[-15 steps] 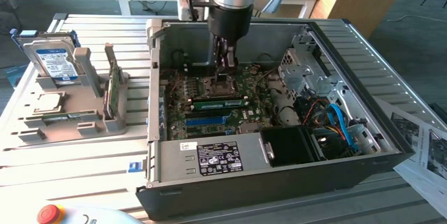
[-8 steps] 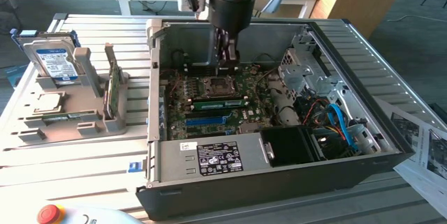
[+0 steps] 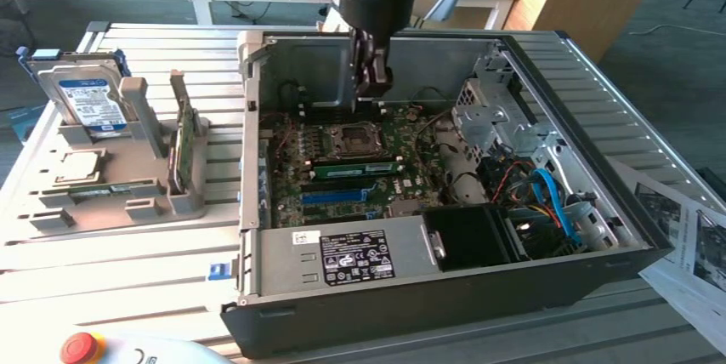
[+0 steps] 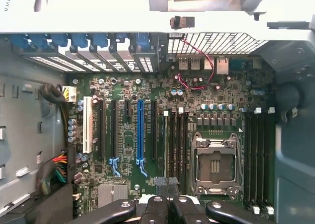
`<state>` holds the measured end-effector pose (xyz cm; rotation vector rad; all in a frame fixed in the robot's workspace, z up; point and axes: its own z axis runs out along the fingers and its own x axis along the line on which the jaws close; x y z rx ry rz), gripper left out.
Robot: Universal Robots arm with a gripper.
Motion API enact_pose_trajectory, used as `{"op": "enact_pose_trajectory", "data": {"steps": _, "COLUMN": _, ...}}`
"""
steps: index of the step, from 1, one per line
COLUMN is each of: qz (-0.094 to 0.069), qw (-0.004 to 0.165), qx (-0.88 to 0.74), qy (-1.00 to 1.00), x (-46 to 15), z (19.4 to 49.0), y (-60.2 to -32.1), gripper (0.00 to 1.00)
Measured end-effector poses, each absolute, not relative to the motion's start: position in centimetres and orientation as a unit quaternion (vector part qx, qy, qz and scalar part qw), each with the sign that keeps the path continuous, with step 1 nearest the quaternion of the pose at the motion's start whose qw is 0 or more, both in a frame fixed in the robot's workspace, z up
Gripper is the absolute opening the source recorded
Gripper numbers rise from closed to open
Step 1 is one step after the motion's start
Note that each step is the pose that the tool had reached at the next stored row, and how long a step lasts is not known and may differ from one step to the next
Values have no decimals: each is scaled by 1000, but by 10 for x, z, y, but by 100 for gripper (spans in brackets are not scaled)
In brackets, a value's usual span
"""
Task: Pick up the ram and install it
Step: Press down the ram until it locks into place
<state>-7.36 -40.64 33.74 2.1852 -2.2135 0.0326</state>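
- The open computer case (image 3: 454, 300) fills the middle of the slatted table (image 3: 114, 270), with the motherboard (image 3: 340, 147) facing up inside it.
- Near the table's edge at the exterior view's left, you have a grey holder (image 3: 148, 202) carrying a hard drive (image 3: 85, 100) and a green card (image 3: 182, 147) standing on edge.
- The claw (image 3: 372, 83) hangs over the back of the motherboard with its fingers pressed together; nothing is visible between them.
- The ram (image 3: 354, 167) lies along the memory slots just beside the processor socket (image 3: 349, 136), below the claw and apart from it.

A slatted table (image 3: 136, 270) carries computer case (image 3: 454, 296) and grey holder (image 3: 125, 185).
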Motion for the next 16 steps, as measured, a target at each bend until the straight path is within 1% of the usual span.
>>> {"op": "enact_pose_trajectory", "data": {"steps": 12, "qz": 11, "qw": 16, "qx": 702, "qy": -712, "x": -74, "z": 363, "y": -406, "gripper": 10}}
{"op": "enact_pose_trajectory", "data": {"steps": 16, "qz": 11, "qw": 16, "qx": 702, "qy": -711, "x": -74, "z": 364, "y": -406, "gripper": 10}}
